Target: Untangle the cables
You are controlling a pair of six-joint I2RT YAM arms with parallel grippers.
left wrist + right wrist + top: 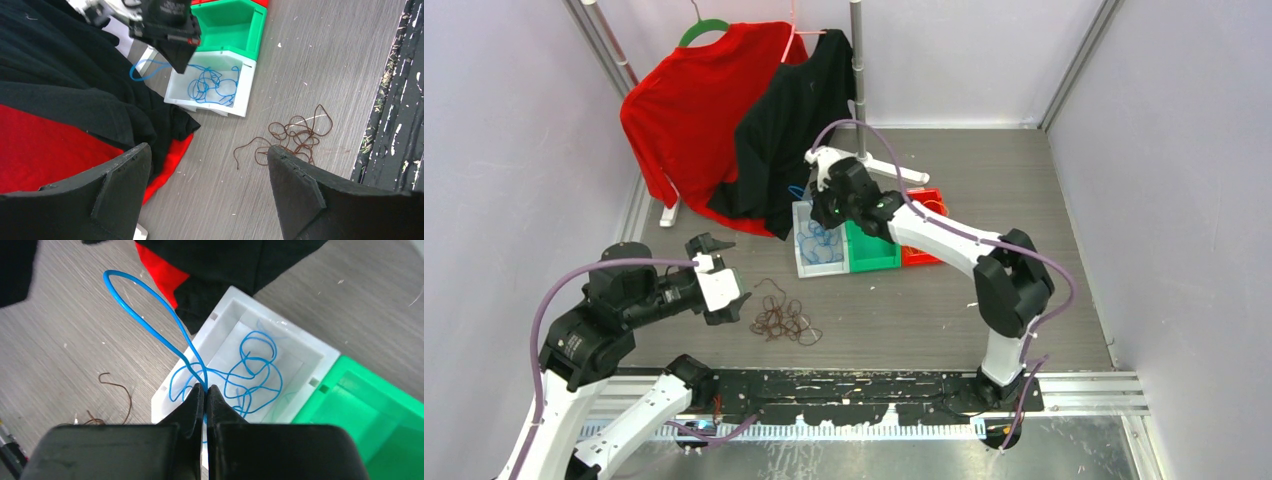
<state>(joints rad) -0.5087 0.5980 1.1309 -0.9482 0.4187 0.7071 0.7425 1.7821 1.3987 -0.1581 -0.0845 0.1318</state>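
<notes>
A blue cable (821, 243) lies tangled in a white bin (802, 262). My right gripper (205, 389) is shut on a strand of it above the bin, and a long blue loop (150, 295) stands out over the bin's rim. A dark brown cable (782, 320) lies in a loose bunch on the grey table, also in the left wrist view (295, 135). My left gripper (207, 160) is open and empty, held above the table just left of the brown bunch. A yellow-orange cable shows in the red bin.
A green bin (872, 250) and a red bin (927, 200) stand right of the white bin. A red shirt (689, 110) and a black shirt (789, 130) hang from a rack (858, 80), their hems reaching down beside the white bin.
</notes>
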